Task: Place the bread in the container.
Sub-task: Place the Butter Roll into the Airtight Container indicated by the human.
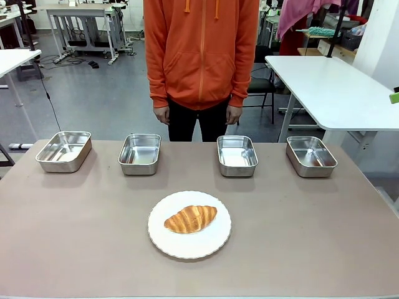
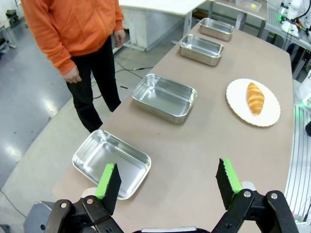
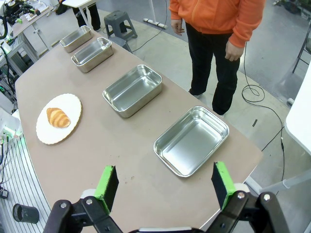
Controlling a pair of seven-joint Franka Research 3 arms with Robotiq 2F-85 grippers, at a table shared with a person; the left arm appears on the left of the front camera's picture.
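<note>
Croissant [image 1: 191, 219] placed on white plate [image 1: 189, 243]; four metal containers [image 1: 139, 154] lined up beyond. Left fingers [image 2: 112, 184] and right fingers [image 3: 223, 182] spread apart.

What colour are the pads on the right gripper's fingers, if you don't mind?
Bright green, seen best in the right wrist view.

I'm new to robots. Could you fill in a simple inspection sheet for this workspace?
Surface: brown table, flat, no spill seen.
Job's things: croissant on a white plate; four metal trays in a row toward the person's side, with no bread in them.
Clutter: nothing seen among the trays and plate.
Grippers: left gripper open, nothing held; right gripper open, nothing held.
Cables: thin black cable on the floor, off the table.
Surroundings: person in orange standing at the far side, arms down.
</note>
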